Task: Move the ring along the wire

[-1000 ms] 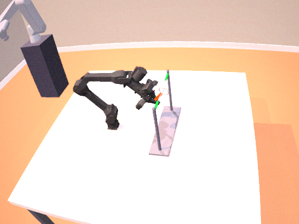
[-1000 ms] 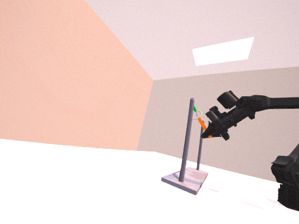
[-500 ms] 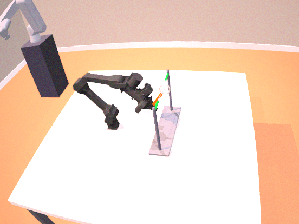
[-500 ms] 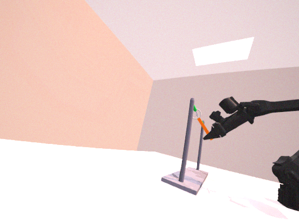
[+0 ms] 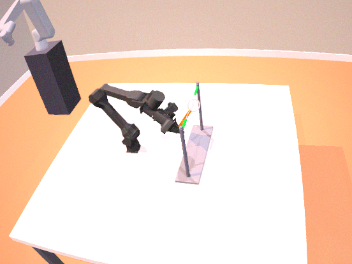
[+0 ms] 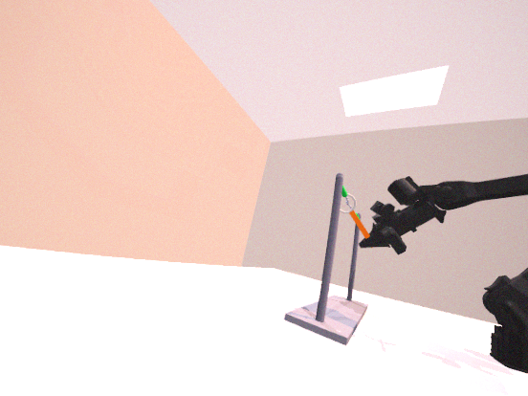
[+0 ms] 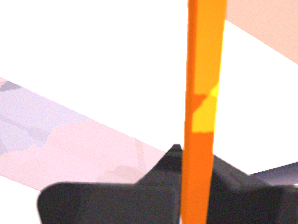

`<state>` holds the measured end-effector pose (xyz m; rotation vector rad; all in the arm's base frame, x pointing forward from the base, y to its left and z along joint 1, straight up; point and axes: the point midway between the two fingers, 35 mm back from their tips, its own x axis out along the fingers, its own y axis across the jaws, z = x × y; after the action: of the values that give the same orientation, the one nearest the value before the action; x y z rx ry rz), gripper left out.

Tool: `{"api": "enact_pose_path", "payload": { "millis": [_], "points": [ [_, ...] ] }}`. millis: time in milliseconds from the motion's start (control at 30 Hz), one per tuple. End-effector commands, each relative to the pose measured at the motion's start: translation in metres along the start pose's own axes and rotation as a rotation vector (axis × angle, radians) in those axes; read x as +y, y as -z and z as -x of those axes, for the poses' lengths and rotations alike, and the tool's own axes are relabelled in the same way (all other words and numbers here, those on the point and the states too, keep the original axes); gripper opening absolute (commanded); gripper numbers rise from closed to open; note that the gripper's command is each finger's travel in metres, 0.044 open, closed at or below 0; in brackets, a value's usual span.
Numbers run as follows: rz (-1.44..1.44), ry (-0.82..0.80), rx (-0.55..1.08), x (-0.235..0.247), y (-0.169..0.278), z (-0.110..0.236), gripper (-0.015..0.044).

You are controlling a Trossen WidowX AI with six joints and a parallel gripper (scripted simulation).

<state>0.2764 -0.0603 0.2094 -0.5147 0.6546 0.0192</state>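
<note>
Broadly, a white table (image 5: 249, 198) fills the top view, with an orange floor (image 5: 322, 105) around it and a dark block (image 5: 52, 78) standing off the table's corner at about ten o'clock, carrying a pale idle arm (image 5: 38, 23).

My own dark arm (image 5: 111, 111) rises from its foot left of the table's middle, folds back at the elbow, then reaches toward three o'clock.

Next comes the grey base plate (image 5: 204, 150), lying just right of my wrist and running from roughly seven o'clock to one o'clock. Two posts stand on it: the near post (image 5: 185, 153) at the seven o'clock end, the far post (image 5: 200, 108) at the one o'clock end. Each carries a short green stretch of wire at its top, one by the near post (image 5: 183, 122), one by the far post (image 5: 196, 89).

My gripper (image 5: 175, 127) sits just left of the near post's top, closed almost fully and clamped on the lower end of the orange handle (image 7: 202, 100), which runs straight up between my fingers in the wrist view.

From there the handle slants toward one o'clock to the ring (image 5: 193, 104), which hangs high between the two posts, nearer the far one. The thin grey wire is too faint for me to trace through it.
</note>
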Motion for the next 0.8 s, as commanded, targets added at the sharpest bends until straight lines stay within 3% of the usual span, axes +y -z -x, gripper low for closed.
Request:
{"api": "enact_pose_path", "payload": {
  "millis": [0, 567, 767],
  "points": [
    [0.061, 0.001, -0.016, -0.005, -0.002, 0.001, -0.0150],
    [-0.052, -0.053, -0.017, 0.026, 0.001, 0.003, -0.0150],
    [-0.157, -0.073, -0.091, 0.045, -0.002, -0.005, -0.0150]
  ]
}}
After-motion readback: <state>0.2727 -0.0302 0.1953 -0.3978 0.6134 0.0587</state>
